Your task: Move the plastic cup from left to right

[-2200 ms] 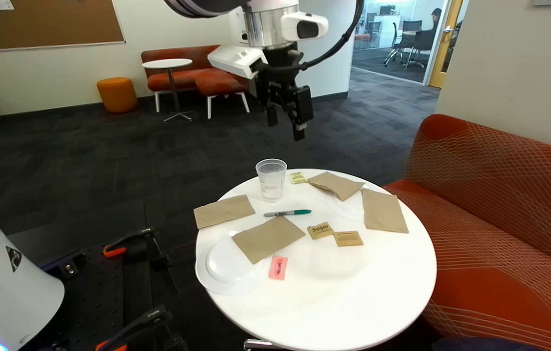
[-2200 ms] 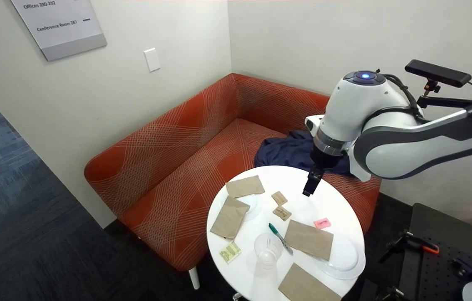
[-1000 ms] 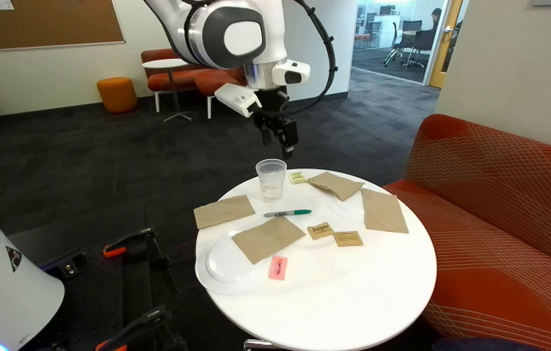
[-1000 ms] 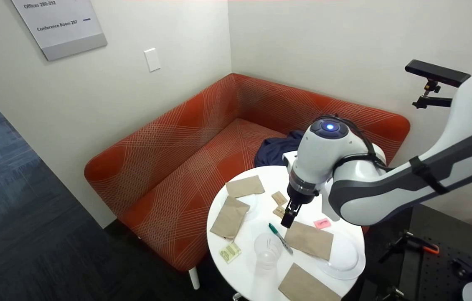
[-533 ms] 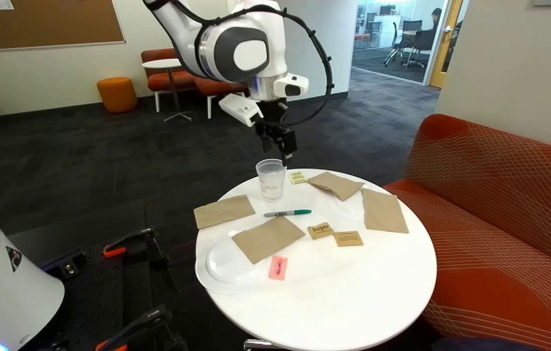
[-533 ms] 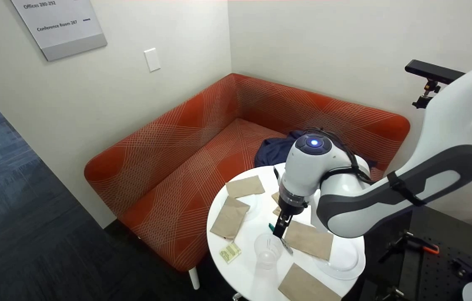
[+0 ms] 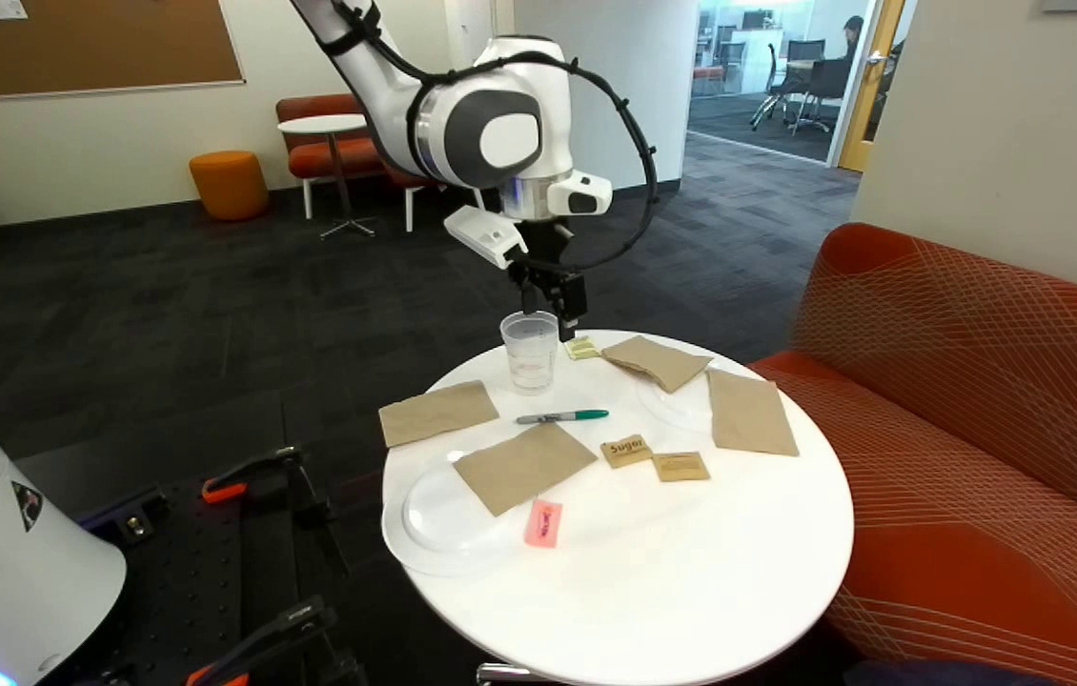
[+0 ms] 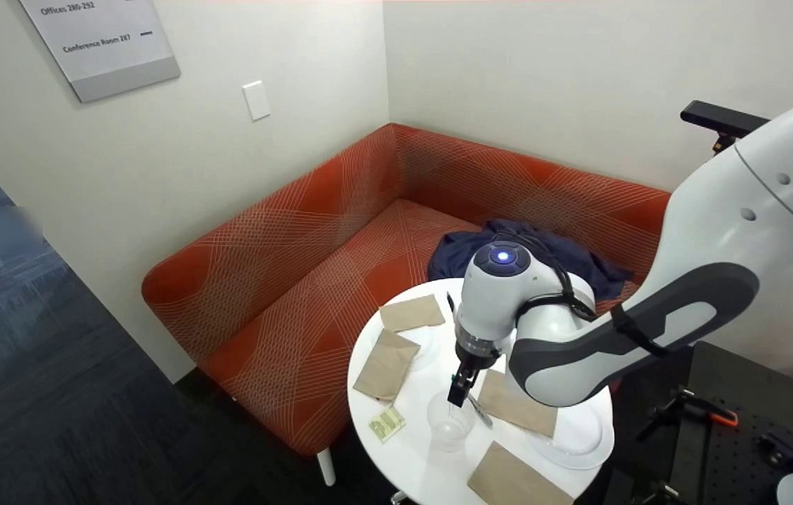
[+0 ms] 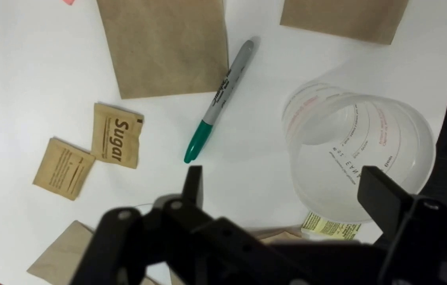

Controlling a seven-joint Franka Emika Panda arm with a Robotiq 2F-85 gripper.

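Observation:
The plastic cup, a clear tumbler (image 7: 531,354), stands upright on the round white table (image 7: 739,572), near its edge. It also shows in an exterior view (image 8: 448,429) and in the wrist view (image 9: 336,190), where its rim leans right. My gripper (image 7: 548,318) is open and empty, at about the height of the cup's rim and close beside it. In an exterior view its fingers (image 8: 458,394) overlap the rim. In the wrist view the right fingertip lies over the cup's mouth and the left one lies near the pen cap. Contact cannot be told.
A green-capped pen (image 9: 218,101) lies beside the cup. Brown paper pieces (image 7: 526,467), sugar packets (image 7: 626,451), a pink packet (image 7: 543,524), a yellow packet (image 8: 387,423) and clear plates (image 8: 579,428) lie around. A red sofa (image 8: 312,301) borders the table.
The arm has come down and across the table toward the cup, lowering my gripper from high above to beside the rim. The gripper stays open. The cup and the other items have not moved.

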